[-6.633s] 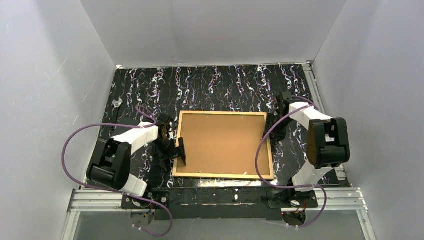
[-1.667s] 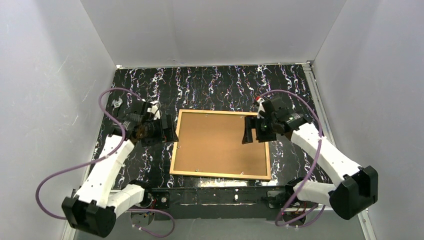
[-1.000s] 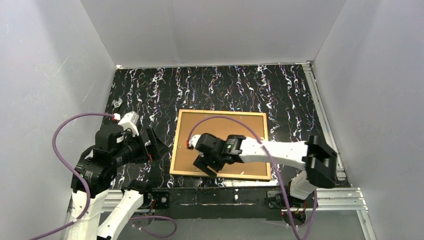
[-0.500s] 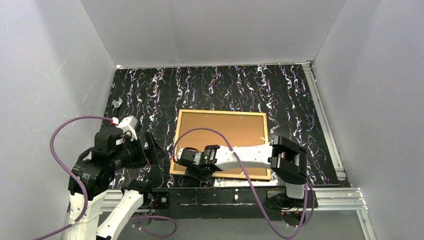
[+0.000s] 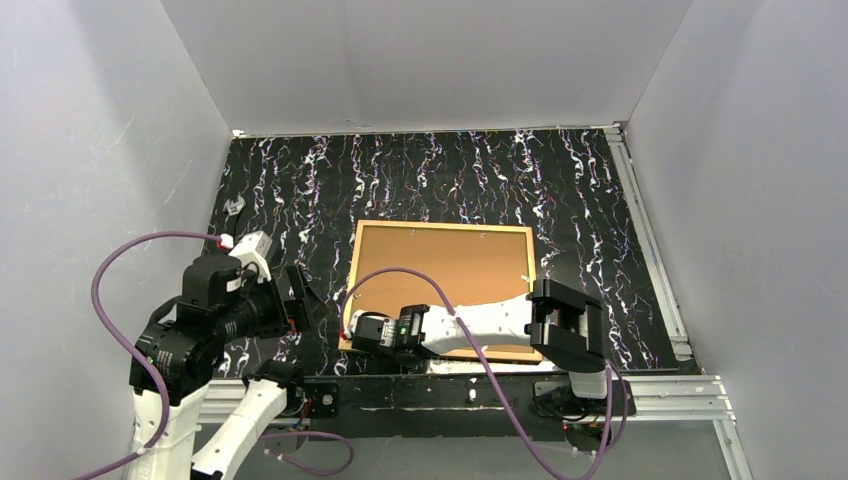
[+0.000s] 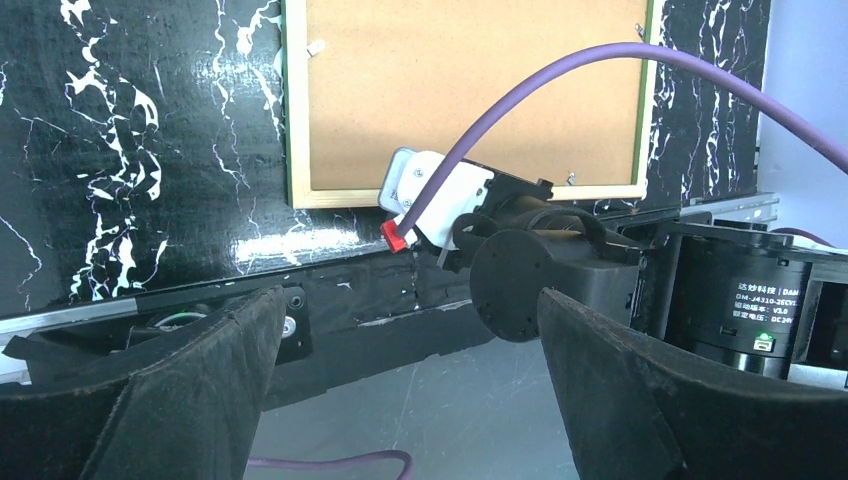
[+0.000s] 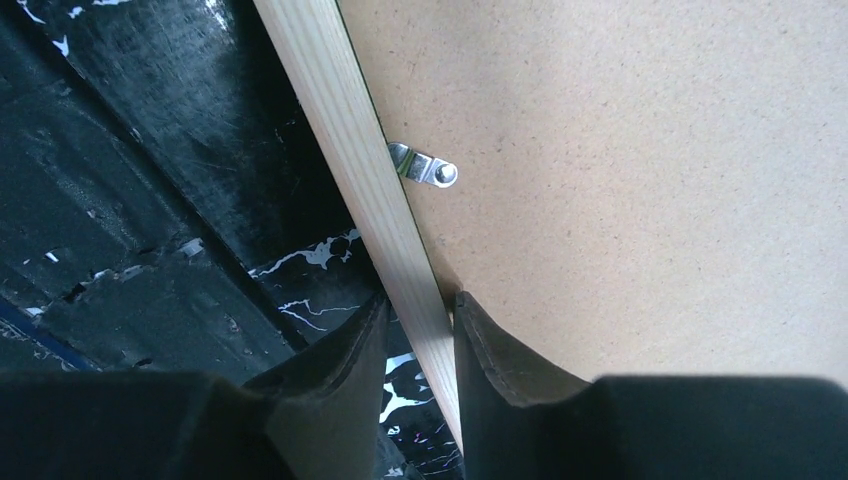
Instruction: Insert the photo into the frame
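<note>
Frame [image 5: 349, 285] lies flat and back-up on the table [image 5: 400, 170], towards the near side, with its tan rail uppermost and the brown board [image 5: 450, 265] filling it. Your right gripper [image 7: 420, 300] is down at the near-left corner. It straddles the near rail, one finger outside on the table side and the other on the board, and both pads press the wood, so it is clamped on the frame. A small metal tab [image 7: 425, 167] sits on the board just beyond the fingers. Your left gripper [image 6: 410, 295] hangs in the air off the frame's left side, near the table's front-left edge. Its jaws are spread wide with nothing between them, and it looks back at the right wrist and the frame's near rail.
</note>
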Controlling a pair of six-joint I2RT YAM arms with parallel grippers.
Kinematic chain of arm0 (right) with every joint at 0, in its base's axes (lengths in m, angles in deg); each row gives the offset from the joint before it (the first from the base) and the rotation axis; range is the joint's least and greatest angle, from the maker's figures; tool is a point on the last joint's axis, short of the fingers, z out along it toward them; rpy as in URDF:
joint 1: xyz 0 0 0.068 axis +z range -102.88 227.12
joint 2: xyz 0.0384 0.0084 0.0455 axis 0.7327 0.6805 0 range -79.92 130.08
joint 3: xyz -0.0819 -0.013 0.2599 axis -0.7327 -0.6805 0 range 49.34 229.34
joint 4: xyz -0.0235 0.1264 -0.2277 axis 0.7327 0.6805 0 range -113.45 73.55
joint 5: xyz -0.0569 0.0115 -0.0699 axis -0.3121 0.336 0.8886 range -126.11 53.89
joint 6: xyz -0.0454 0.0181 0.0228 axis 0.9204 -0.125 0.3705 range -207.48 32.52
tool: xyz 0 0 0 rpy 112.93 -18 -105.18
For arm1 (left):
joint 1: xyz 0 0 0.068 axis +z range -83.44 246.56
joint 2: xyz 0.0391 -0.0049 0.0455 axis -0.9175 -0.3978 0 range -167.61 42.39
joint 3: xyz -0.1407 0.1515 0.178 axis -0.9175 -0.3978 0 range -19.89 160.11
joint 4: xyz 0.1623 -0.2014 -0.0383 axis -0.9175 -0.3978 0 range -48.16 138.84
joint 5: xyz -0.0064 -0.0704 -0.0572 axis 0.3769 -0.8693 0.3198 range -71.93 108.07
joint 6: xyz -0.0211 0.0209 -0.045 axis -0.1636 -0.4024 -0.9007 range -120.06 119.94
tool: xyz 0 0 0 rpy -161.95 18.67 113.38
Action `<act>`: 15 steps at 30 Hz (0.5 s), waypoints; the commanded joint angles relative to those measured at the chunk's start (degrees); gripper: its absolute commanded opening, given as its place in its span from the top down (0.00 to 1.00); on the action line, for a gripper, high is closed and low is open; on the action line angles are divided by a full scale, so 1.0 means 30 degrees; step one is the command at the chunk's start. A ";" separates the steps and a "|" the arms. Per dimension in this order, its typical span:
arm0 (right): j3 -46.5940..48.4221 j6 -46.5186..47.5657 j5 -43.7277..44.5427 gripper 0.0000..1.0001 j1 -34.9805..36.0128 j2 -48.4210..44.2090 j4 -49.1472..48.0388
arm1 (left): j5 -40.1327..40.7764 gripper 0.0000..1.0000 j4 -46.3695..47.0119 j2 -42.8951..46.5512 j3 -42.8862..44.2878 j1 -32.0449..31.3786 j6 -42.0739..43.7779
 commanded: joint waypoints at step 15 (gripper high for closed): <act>-0.0514 -0.1064 0.0045 0.35 -0.0106 -0.1028 -0.1028 | -0.0464 0.02 -0.1246 -0.0534 0.0311 0.0092 0.0740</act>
